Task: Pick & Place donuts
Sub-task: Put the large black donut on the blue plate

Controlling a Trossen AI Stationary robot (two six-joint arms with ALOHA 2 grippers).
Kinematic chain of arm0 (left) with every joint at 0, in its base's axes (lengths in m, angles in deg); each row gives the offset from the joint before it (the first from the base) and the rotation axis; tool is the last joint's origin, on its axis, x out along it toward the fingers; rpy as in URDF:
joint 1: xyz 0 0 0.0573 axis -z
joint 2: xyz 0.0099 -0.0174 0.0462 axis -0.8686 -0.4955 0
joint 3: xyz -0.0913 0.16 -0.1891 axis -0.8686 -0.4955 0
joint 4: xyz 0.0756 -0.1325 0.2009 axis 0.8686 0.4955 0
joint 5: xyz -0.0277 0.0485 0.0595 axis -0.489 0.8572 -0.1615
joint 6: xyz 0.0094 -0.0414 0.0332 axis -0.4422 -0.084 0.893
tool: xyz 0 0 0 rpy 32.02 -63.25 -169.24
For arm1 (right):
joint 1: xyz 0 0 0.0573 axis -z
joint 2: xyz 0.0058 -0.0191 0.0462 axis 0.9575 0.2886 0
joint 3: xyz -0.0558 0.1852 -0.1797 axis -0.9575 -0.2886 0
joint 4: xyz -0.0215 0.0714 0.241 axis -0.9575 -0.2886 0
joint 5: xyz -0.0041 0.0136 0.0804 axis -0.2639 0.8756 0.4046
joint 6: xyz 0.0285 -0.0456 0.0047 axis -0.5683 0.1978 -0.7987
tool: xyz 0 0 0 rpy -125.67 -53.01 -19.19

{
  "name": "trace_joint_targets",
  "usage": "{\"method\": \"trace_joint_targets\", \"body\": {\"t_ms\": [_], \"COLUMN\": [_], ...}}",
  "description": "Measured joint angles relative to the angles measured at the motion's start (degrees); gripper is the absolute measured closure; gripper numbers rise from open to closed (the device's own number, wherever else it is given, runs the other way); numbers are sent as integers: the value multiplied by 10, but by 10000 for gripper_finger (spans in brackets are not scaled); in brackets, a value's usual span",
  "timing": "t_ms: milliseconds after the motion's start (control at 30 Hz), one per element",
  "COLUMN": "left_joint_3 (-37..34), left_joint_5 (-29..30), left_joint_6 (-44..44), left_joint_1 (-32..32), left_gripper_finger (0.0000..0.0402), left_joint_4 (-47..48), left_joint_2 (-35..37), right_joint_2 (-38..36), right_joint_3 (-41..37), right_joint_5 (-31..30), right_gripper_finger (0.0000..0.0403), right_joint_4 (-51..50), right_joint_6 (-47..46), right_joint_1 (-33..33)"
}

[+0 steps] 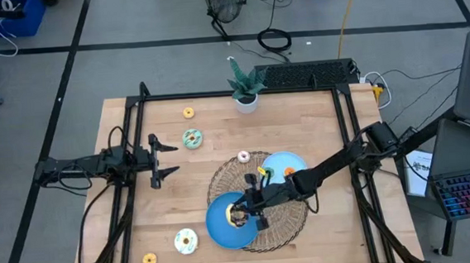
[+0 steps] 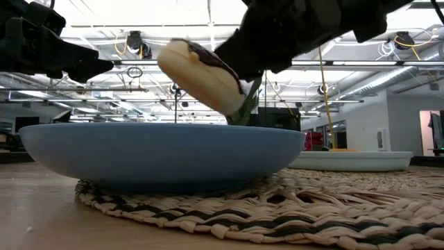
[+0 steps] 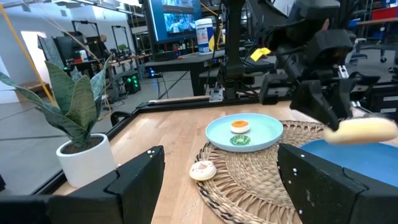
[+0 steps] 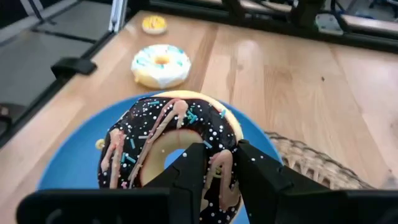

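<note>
- Placing step in hand, by the look of it: right gripper (image 1: 243, 216) closed on the chocolate donut (image 4: 168, 152), pinching its ring through the hole.
- Donut held tilted just above the dark blue plate (image 2: 159, 156) on the woven mat (image 2: 291, 208) — not yet resting on it.
- Next move likely calls for lowering to the plate, then parting the fingers.
- Left gripper (image 1: 164, 160) spread open, empty, waiting well apart near the teal donut (image 1: 191, 139).
</note>
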Motion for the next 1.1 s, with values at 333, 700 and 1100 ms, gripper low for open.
{"method": "trace_joint_targets", "body": {"t_ms": [333,700,1100], "left_joint_3": [0,0,0], "left_joint_5": [0,0,0], "left_joint_6": [0,0,0], "left_joint_1": [0,0,0], "left_gripper_finger": [96,96,96], "left_joint_4": [0,0,0], "left_joint_2": [0,0,0], "right_joint_2": [0,0,44], "right_joint_3": [0,-9,-3], "right_joint_5": [3,19,17], "right_gripper_finger": [326,327,328], "right_joint_4": [-73,-69,-2], "right_joint_6": [-13,-15,13], "right_joint_1": [-5,-21,-21]}}
